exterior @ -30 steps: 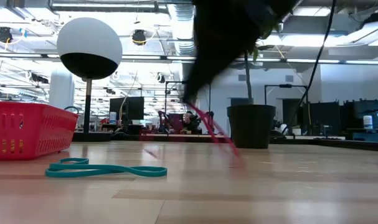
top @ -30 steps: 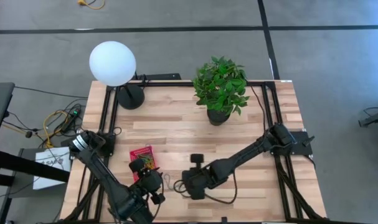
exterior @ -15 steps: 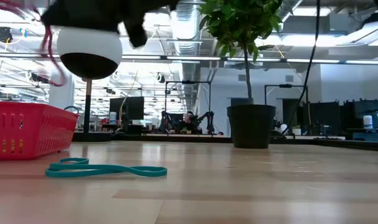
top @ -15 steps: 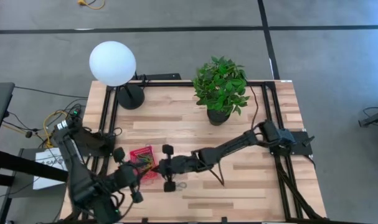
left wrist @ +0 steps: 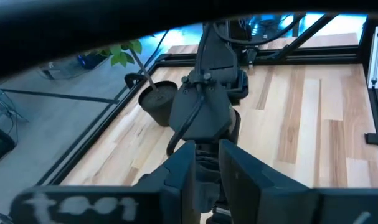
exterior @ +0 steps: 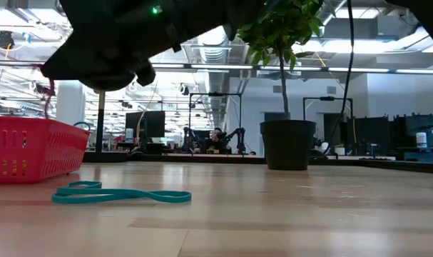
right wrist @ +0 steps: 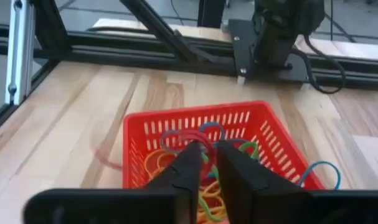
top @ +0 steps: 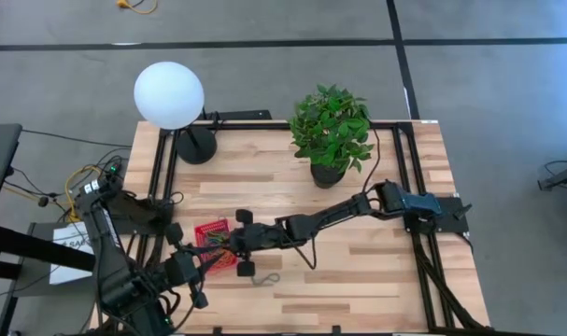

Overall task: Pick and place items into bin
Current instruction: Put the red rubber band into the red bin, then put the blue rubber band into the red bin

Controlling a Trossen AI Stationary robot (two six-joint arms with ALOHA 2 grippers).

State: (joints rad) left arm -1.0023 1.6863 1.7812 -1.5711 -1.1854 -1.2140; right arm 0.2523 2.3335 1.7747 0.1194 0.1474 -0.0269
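The right gripper (right wrist: 204, 163) has moved above the red basket (right wrist: 282, 152); its jaws, slightly apart, release a red band (right wrist: 187, 138). One teal band (exterior: 121, 193) remains.

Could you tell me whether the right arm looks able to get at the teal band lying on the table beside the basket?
Probably yes: the right gripper hangs over the red basket, and the teal band lies flat on bare wood with nothing over it.

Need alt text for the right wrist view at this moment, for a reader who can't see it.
The right gripper hangs just above a red basket holding a tangle of yellow, green, blue and red rubber bands, its two dark fingers a narrow gap apart. A red band lies just past the fingertips; whether they hold it cannot be told. The basket sits on a pale wooden table.
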